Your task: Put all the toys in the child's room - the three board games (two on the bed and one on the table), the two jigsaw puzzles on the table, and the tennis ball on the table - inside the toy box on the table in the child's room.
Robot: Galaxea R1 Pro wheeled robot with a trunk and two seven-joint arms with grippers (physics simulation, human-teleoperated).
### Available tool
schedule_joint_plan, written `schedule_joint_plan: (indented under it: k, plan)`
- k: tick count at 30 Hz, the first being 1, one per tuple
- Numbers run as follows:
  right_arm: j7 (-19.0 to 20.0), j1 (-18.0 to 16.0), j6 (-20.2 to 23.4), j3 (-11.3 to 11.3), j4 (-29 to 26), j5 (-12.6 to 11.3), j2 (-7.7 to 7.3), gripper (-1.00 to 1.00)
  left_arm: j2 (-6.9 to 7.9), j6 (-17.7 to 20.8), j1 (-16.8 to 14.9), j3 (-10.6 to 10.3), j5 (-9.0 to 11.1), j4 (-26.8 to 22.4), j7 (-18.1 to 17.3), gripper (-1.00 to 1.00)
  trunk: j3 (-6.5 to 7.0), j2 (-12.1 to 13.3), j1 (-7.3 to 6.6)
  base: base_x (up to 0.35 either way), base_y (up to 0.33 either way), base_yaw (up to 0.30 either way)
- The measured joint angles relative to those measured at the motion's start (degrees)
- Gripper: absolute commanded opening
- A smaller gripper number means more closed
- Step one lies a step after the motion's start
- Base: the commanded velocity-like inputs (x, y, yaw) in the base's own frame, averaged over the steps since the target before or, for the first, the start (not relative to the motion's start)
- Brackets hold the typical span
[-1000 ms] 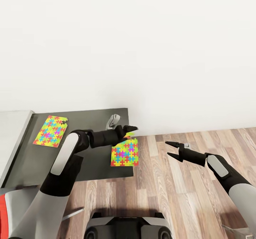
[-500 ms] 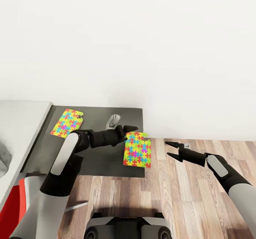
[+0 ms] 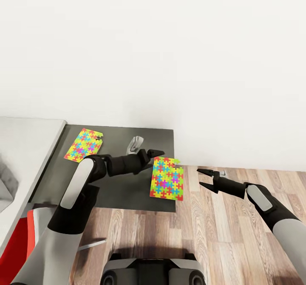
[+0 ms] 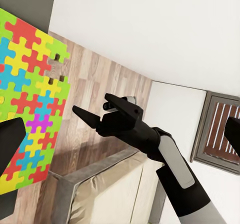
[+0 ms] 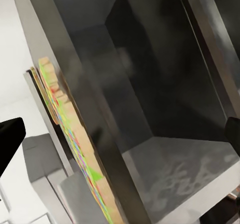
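Left gripper (image 3: 156,152) extended over table (image 3: 127,191), grip unclear, right gripper (image 3: 204,179) parted, empty, two jigsaw puzzles (image 3: 167,178) (image 3: 84,144).

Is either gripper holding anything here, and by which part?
Nothing is held. The left gripper hovers over the near jigsaw puzzle, and the right gripper is open over the floor.
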Motion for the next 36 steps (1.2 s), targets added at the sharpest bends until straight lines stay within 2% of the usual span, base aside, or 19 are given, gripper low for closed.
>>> schedule_joint_plan:
  k: [5,11,20,27,36]
  plan:
    - [-0.01,0.04,-0.03,0.06,0.0,0.18,0.09,1.0,0.02,0.04,0.0,0.01,-0.03,0.0,-0.03,1.0,0.0,0.0,0.0,0.0,0.0,0.007]
    - [0.0,0.06,0.01,0.09,0.0,1.85,0.36,1.0,0.03,0.05,0.0,0.06,-0.03,-0.01,-0.04,1.0,0.0,0.0,0.0,0.0,0.0,0.003]
    - [0.04,0.05,0.19,0.07,0.01,7.52,1.74,1.0,0.04,0.04,0.0,0.14,0.01,-0.01,-0.05,1.0,0.0,0.0,0.0,0.0,0.0,0.001]
    - [-0.05,0.06,0.3,0.05,0.02,8.89,2.14,1.0,0.05,0.06,0.0,0.18,0.02,-0.01,-0.05,1.0,0.0,0.0,0.0,0.0,0.0,0.0]
    - [-0.14,0.07,0.36,0.04,0.02,9.42,2.65,1.0,0.07,0.07,0.0,0.19,0.03,-0.01,-0.05,1.0,0.0,0.0,0.0,0.0,0.0,0.0]
